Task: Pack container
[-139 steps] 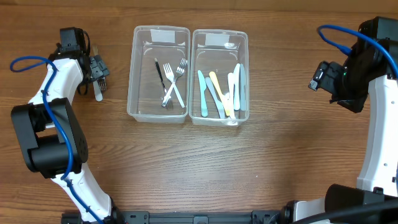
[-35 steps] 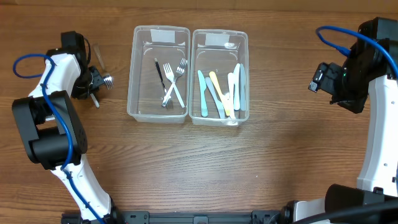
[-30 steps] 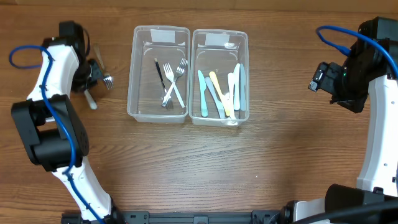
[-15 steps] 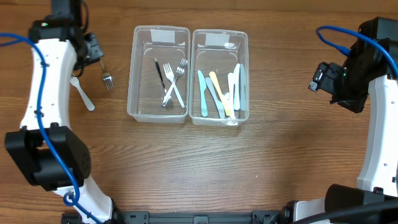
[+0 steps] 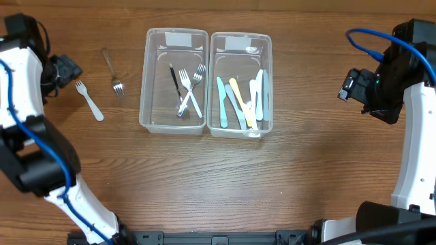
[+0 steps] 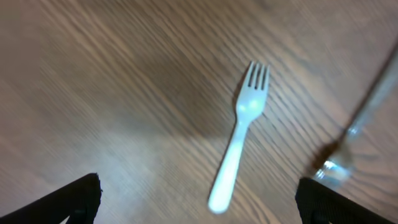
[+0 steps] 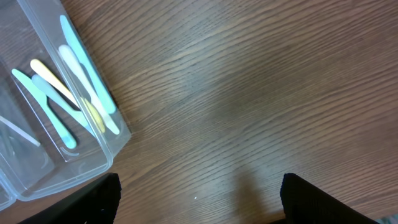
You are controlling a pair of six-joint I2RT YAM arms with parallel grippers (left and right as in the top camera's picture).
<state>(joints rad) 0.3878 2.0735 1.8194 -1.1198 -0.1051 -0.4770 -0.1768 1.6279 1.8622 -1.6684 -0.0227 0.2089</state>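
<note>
White fork [image 6: 239, 146], left of bin [image 5: 174, 80]: likely light, stiff, slick; grip mid-handle. Left gripper [image 6: 199, 204] apart, empty; right gripper [image 7: 199, 200] likewise.

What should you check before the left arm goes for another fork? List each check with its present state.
1. Left claw open, empty: ok.
2. White plastic fork lies flat, apart from the silver metal fork: ok.
3. White fork between the claw's fingers in the wrist view: ok.
4. Clear plastic container with forks has room: ok.
5. All forks packed: not ok; two on the wooden table.
</note>
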